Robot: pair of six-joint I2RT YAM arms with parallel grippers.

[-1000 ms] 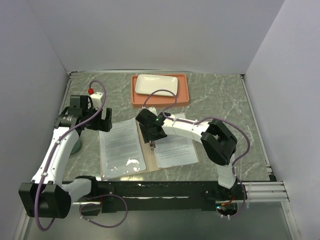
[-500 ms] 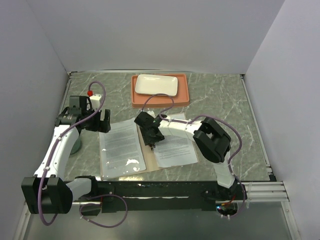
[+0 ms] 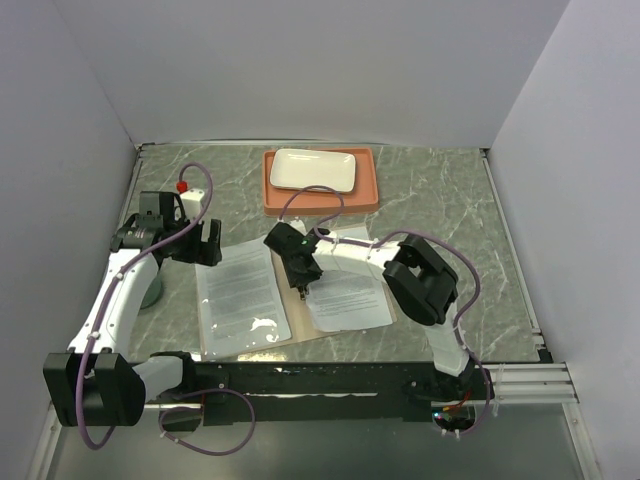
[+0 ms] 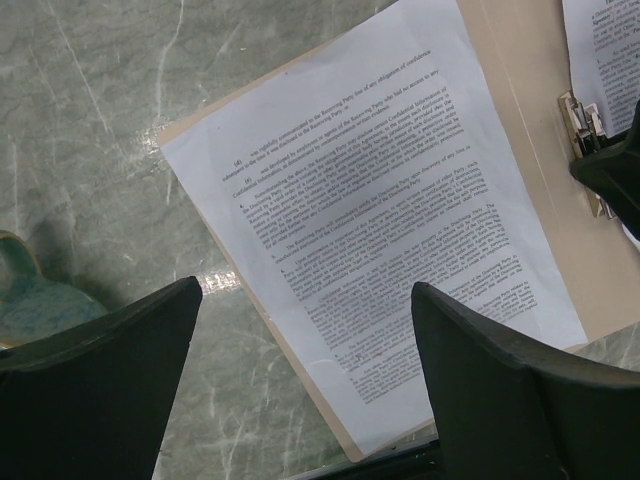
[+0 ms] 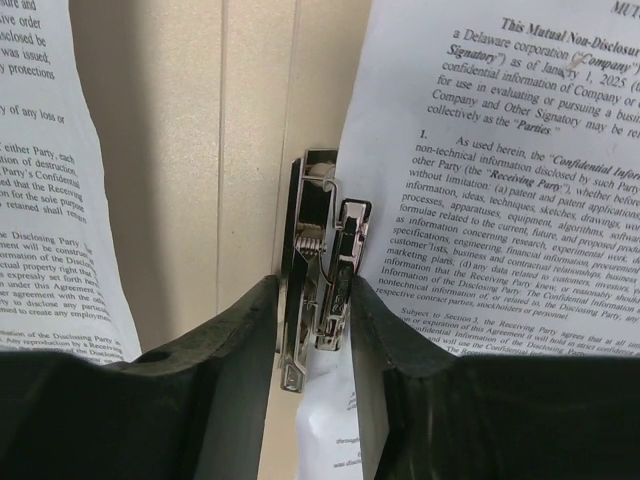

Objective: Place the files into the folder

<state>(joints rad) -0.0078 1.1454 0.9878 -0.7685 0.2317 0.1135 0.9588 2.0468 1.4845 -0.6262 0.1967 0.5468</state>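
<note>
Files (image 3: pixel 240 290) lie one on each half of the open folder (image 5: pixel 220 150). Your right gripper (image 5: pixel 313 300) straddles the spine-aligned clip (image 5: pixel 320 230), jaws narrow, perhaps pinching it. The left gripper (image 4: pixel 305 292) hangs wide.

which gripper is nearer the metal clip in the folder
Right. The right gripper sits closed around the metal clip, touching both its sides; the left gripper hangs open over the left sheet, off to the clip's left.
</note>
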